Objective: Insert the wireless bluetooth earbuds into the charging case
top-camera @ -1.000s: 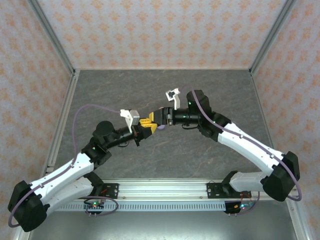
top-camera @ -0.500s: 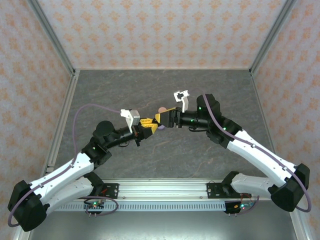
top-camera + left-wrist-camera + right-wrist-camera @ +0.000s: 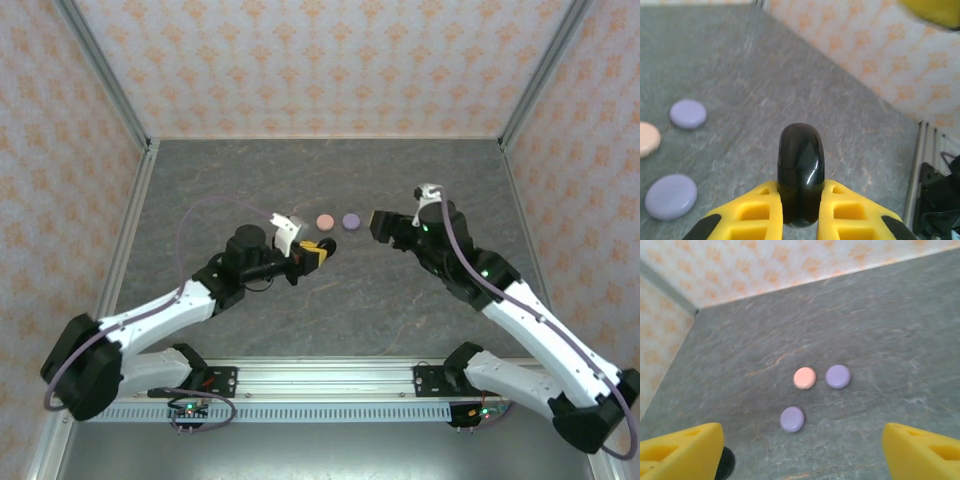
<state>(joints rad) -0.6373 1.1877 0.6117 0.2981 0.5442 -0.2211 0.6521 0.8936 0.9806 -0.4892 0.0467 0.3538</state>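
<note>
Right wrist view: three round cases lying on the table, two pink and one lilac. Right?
Wrong on colour: the right wrist view shows one pink case and two lilac ones, the far lilac case beside it and the near lilac case, all on the table.

Obstacles cluster at the pink case (image 3: 324, 220): the first lilac case (image 3: 350, 221) lies just beside it, and the second lilac case (image 3: 792, 419) lies near it on the arm side. The left gripper (image 3: 320, 252), fingers clamped on a black charging case, stands close there. The bench (image 3: 250, 170) behind the pink case is open to the wall.
</note>
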